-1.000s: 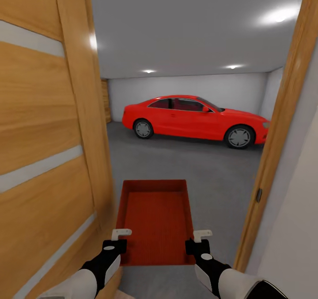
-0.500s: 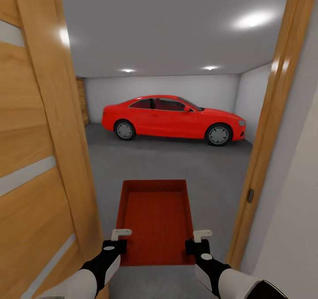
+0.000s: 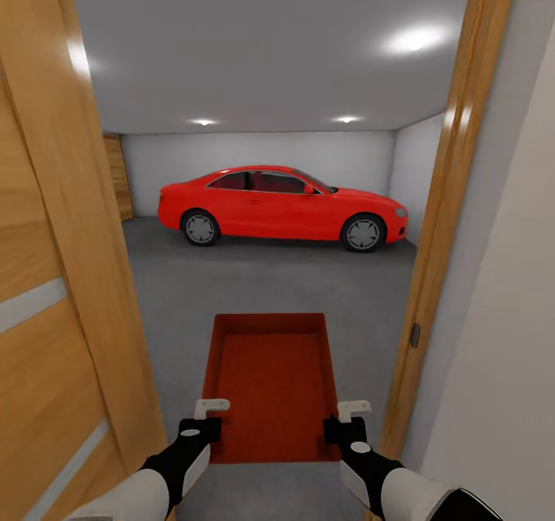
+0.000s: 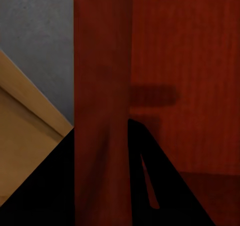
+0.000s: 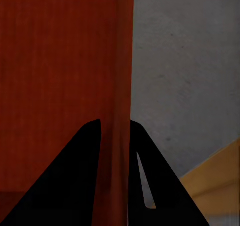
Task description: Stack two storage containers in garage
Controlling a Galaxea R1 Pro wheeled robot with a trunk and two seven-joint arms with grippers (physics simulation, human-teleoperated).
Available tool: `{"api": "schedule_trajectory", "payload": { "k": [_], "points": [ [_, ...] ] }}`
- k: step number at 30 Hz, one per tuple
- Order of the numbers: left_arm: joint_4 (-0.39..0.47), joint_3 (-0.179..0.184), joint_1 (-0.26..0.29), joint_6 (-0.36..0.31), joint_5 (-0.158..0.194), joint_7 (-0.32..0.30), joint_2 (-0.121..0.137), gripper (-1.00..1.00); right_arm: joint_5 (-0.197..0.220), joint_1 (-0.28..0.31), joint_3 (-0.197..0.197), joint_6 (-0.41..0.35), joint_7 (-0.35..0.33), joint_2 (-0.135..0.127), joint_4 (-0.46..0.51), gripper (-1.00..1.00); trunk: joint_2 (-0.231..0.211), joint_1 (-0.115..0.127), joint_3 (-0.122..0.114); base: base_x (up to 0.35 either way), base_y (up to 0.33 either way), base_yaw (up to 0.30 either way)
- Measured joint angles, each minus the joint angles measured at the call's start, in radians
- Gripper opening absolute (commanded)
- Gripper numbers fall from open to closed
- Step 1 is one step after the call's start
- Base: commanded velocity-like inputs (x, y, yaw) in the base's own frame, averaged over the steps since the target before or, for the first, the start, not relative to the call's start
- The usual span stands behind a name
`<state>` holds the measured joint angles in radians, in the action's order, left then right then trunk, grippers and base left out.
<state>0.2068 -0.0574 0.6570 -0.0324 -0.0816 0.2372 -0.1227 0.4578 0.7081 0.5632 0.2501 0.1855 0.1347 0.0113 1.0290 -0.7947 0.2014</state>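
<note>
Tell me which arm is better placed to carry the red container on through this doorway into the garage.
Neither alone; it takes both. The left gripper clamps the storage container on its left wall, the right gripper on its right wall, level with each other. The container hangs between the door and the door frame.

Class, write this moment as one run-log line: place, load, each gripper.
place: garage doorway | load: storage container | left gripper: shut on container wall | right gripper: same
</note>
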Motion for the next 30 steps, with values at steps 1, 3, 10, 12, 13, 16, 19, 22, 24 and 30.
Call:
{"api": "schedule_trajectory", "payload": {
  "k": [1,3,10,12,13,16,19,22,24,30],
  "points": [
    [0.0,0.0,0.0,0.0,0.0,0.0,0.0,-1.0,0.0,0.0,0.0,0.0,0.0,0.0,0.0,-1.0,0.0,0.0,0.0,0.196,0.171,-0.001],
    [0.0,0.0,0.0,0.0,0.0,0.0,0.0,-1.0,0.0,0.0,0.0,0.0,0.0,0.0,0.0,-1.0,0.0,0.0,0.0,0.225,0.197,0.0],
    [0.0,0.0,0.0,0.0,0.0,0.0,0.0,-1.0,0.001,0.0,0.001,0.001,0.0,0.0,0.0,-1.0,0.0,0.0,0.0,0.071,0.06,0.0],
    [0.0,0.0,0.0,0.0,0.0,0.0,0.0,-1.0,0.001,0.0,0.001,0.0,0.0,0.0,0.0,-1.0,0.0,0.0,0.0,0.004,0.003,0.0],
    [0.0,0.0,0.0,0.001,0.0,0.0,0.0,-1.0,0.001,0.0,0.001,0.001,0.0,0.0,0.0,-1.0,0.0,0.0,0.0,0.002,0.002,0.0],
    [0.0,0.0,0.0,0.0,0.0,0.0,0.0,-1.0,0.001,0.0,0.001,0.0,0.0,0.0,0.0,-1.0,0.0,0.0,0.0,0.017,0.014,0.0],
    [0.0,0.0,0.0,0.0,0.0,0.0,0.0,-1.0,0.001,0.0,0.0,0.0,0.0,0.0,0.0,-1.0,0.0,0.0,0.0,0.124,0.115,0.0],
    [0.0,0.0,0.0,0.0,0.0,0.0,0.0,-1.0,0.001,0.0,0.0,0.0,0.0,0.0,0.0,-1.0,0.0,0.0,0.0,0.203,0.2,0.0],
    [-0.001,0.0,0.0,0.0,0.0,0.001,0.0,-1.0,0.001,0.0,0.001,-0.001,0.0,0.0,0.0,-1.0,0.0,0.0,0.0,0.222,0.212,0.0],
    [-0.002,-0.001,0.0,0.001,0.0,0.0,0.0,-1.0,0.001,0.0,0.002,-0.001,0.0,0.0,0.0,-1.0,0.0,0.0,0.0,0.123,0.108,0.0]
  ]
}}
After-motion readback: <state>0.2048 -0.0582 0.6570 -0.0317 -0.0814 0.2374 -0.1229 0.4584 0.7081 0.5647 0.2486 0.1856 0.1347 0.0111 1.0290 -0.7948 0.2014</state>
